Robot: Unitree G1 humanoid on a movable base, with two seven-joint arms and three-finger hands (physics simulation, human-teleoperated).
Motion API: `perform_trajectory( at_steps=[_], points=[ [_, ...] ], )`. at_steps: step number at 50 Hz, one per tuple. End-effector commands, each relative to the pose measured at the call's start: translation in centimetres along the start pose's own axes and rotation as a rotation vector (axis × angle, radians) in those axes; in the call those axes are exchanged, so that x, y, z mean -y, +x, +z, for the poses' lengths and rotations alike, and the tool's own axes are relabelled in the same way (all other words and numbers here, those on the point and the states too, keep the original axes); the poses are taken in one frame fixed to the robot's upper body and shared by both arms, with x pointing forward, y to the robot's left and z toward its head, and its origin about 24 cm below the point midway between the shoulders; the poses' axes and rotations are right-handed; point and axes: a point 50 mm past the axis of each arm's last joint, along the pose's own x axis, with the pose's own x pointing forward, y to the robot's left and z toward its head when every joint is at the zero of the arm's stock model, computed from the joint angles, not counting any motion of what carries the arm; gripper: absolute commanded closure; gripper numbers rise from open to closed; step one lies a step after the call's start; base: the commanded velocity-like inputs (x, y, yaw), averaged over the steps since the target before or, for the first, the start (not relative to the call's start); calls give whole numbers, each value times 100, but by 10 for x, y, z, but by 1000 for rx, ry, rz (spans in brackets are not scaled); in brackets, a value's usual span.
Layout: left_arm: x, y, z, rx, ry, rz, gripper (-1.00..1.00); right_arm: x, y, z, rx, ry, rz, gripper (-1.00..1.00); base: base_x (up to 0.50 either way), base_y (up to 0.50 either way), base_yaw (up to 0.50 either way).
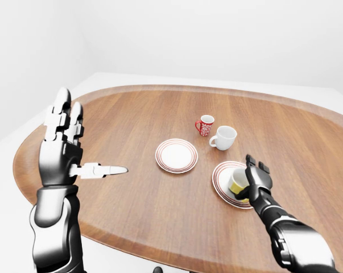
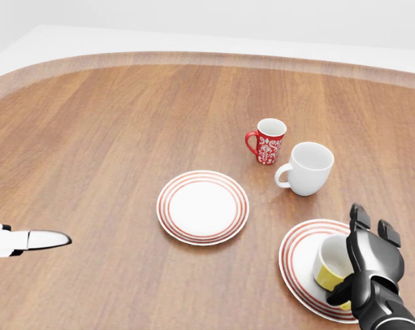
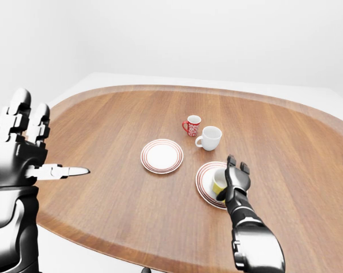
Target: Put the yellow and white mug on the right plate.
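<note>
On the wooden table (image 2: 111,137), the yellow and white mug (image 2: 333,268) sits on the right plate (image 2: 300,265). The right hand (image 2: 372,265) is spread beside it; the left hand (image 1: 62,151) is raised, fingers splayed.

Left robot hand (image 1: 66,149): glossy silver-grey metal, three segmented fingers with black joint gaps, boxy palm, pale thumb ending in pointed tip. Forearm: rounded chrome-grey shells, dark seams. Right robot hand (image 2: 367,268): darker gunmetal-black, blocky knuckles, ribbed wrist, bulky grey forearm casing.

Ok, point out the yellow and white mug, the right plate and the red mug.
yellow and white mug (image 2: 329,269): head view, yellow side wall.
right plate (image 2: 298,256): head view, bare striped rim.
red mug (image 2: 270,144): head view, patterned body.
</note>
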Motion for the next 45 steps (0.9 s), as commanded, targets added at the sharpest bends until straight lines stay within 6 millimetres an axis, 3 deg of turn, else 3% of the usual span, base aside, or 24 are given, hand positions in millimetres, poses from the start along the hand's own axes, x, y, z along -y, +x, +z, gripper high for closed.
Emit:
perform_trajectory(
  at_steps=[1, 45],
  points=[
    [0, 0, 1, 4, 1, -1, -97, 1, 0, 0, 1, -8, -9, -100, 0, 0, 0],
    [0, 1, -1, -4, 2, 2, -97, 18, 8, 3, 4, 33, -85, -100, 0, 0, 0]
  ],
)
